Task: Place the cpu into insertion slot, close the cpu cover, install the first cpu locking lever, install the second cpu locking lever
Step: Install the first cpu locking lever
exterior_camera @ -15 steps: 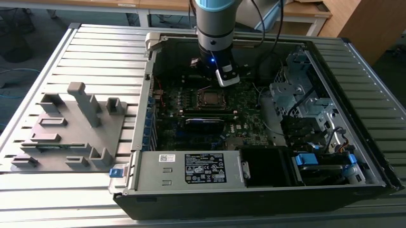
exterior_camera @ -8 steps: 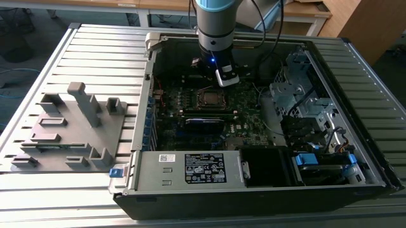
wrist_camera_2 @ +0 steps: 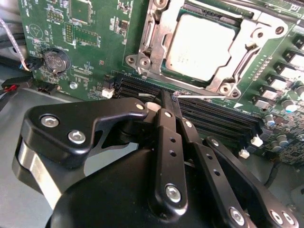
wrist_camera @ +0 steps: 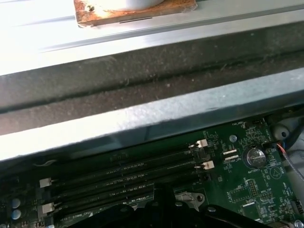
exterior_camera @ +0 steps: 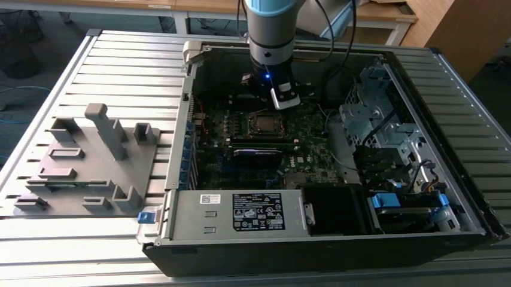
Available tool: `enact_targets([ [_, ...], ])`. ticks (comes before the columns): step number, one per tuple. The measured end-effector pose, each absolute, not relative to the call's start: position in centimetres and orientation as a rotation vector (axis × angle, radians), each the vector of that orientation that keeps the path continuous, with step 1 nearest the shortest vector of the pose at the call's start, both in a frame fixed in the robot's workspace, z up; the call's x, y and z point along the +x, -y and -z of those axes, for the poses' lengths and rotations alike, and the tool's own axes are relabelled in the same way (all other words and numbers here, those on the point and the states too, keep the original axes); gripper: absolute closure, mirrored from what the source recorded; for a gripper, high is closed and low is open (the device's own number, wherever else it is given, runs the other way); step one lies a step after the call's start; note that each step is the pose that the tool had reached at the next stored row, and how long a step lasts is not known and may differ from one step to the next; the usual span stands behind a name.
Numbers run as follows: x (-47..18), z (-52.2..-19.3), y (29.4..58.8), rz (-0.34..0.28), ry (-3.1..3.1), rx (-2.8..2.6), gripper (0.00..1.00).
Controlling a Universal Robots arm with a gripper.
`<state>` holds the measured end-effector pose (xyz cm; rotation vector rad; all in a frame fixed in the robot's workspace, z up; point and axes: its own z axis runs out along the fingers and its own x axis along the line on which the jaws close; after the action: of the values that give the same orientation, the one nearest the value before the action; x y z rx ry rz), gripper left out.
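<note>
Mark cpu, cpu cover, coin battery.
silvery-grey square cpu [wrist_camera_2: 202, 47], second wrist view, lid centre
silvery metal cpu cover frame [wrist_camera_2: 159, 38], second wrist view, side bar
round silver coin battery [wrist_camera_2: 53, 61], second wrist view, face centre

Memory slots [wrist_camera_2: 213, 111] hard beside cpu cover [wrist_camera_2: 160, 47]

The black label [exterior_camera: 257, 211] bears print too small to read

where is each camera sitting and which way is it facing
exterior view: outside, above, looking down into the computer case; the arm hangs over the motherboard.
second wrist view: on the wrist, looking past the gripper at the cpu inside the cpu cover.
first wrist view: on the wrist, facing the memory slots and the case wall; the gripper's dark edge shows.
shared: both wrist views show the coin battery.
</note>
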<state>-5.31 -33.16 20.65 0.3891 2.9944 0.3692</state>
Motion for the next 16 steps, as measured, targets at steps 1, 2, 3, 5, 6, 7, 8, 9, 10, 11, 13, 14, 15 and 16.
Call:
enact_targets([
  [1,-5.31,-20.61,33.16,-0.369,-2.994,0.389,0.90],
  [2,-5.31,-20.58,33.16,-0.369,-2.993,0.389,0.90],
  [3,-5.31,-20.56,33.16,-0.369,-2.993,0.389,0.90],
  [5,-5.31,-20.49,33.16,-0.369,-2.993,0.389,0.90],
  [6,-5.31,-20.48,33.16,-0.369,-2.993,0.389,0.90],
  [7,-5.31,-20.48,33.16,-0.369,-2.993,0.389,0.90],
  [8,-5.31,-20.48,33.16,-0.369,-2.993,0.389,0.90],
  [9,-5.31,-20.46,33.16,-0.369,-2.993,0.389,0.90],
  [10,-5.31,-20.42,33.16,-0.369,-2.993,0.389,0.90],
  [11,-5.31,-20.39,33.16,-0.369,-2.993,0.389,0.90],
  [13,-5.31,-20.39,33.16,-0.369,-2.993,0.389,0.90],
  [14,-5.31,-20.38,33.16,-0.369,-2.993,0.389,0.90],
  [15,-5.31,-20.35,33.16,-0.370,-2.993,0.389,0.90],
  [16,-5.31,-20.31,33.16,-0.370,-2.992,0.388,0.90],
])
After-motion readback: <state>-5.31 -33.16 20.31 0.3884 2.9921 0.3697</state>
